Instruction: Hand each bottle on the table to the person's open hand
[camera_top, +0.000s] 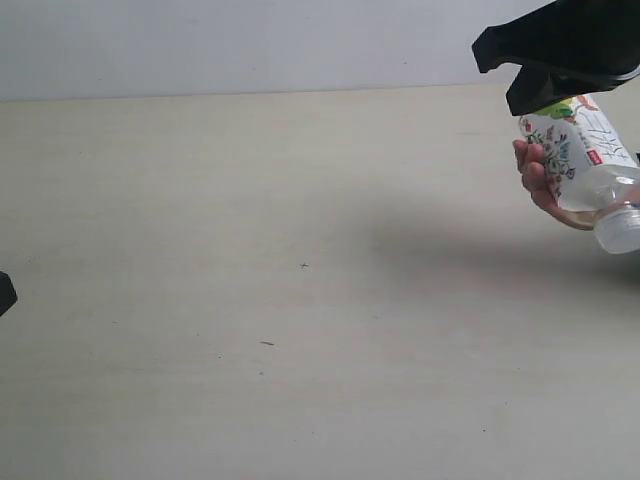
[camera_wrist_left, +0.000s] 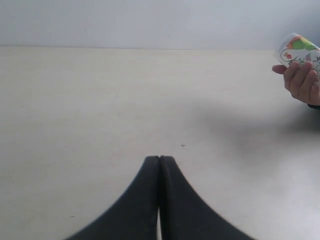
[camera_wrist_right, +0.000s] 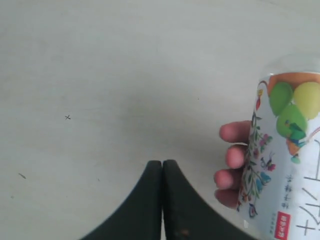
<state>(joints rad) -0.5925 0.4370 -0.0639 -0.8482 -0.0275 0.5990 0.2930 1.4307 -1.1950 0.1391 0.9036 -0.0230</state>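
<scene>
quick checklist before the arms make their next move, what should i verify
1. ok: right tool shut, gripping nothing.
2. ok: fruit-label bottle held in the person's hand.
3. ok: left tool shut and empty.
4. cannot tell: gap between right tool and bottle; they overlap in the exterior view.
5. cannot tell: another bottle on the table to fetch; none in view.

table: pale beige, dark specks | bottle: clear, white label, green-yellow fruit print | left hand, right hand: black
</scene>
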